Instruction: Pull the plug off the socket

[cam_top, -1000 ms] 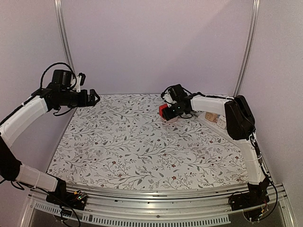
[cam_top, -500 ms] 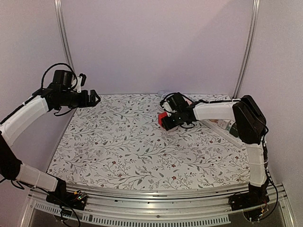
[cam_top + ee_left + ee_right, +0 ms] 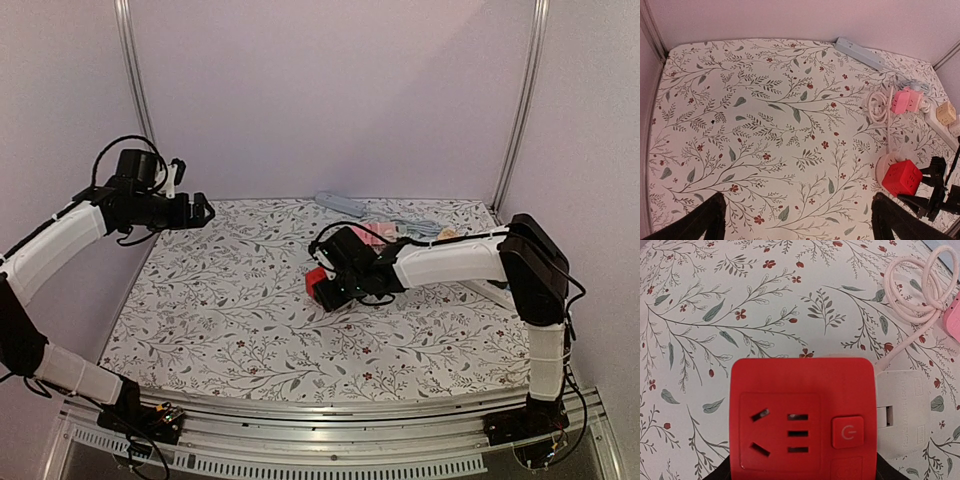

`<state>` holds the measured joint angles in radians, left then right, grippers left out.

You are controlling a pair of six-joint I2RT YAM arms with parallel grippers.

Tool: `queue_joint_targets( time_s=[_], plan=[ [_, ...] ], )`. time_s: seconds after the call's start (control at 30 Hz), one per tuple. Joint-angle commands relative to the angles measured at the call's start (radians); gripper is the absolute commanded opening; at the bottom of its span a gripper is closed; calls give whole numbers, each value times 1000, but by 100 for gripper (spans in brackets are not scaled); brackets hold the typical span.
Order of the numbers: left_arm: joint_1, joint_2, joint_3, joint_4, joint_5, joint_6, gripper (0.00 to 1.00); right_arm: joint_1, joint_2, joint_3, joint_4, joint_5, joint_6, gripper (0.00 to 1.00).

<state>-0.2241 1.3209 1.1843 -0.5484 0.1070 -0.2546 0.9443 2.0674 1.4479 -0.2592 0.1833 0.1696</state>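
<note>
Right arm [image 3: 450,262] just hauled the red socket cube [image 3: 317,283] from upper right to mid-frame

Right gripper [image 3: 330,288] is clamped on the cube, and the white plug [image 3: 900,415] still looks seated in its side, lower right of the wrist view, so I'd say nothing's unplugged yet. Left gripper [image 3: 200,210] hangs spread wide at upper left, nowhere near the plug.

Power symbol on btn [image 3: 847,432] of red socket cube [image 3: 790,380]; white plug [image 3: 902,412] txt illegible.

Red cube socket [image 3: 801,415] — white plug [image 3: 902,412] against its side.
</note>
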Motion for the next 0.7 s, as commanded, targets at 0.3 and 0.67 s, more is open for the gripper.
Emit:
queue_joint_targets(
  time_s=[0.3, 0.67],
  plan=[
    [-32, 19, 15, -27, -37, 14, 100, 32, -83, -23, 66, 61, 99, 90],
    [-67, 0, 17, -29, -59, 26, 100, 20, -272, -144, 64, 207, 99, 99]
  ],
)
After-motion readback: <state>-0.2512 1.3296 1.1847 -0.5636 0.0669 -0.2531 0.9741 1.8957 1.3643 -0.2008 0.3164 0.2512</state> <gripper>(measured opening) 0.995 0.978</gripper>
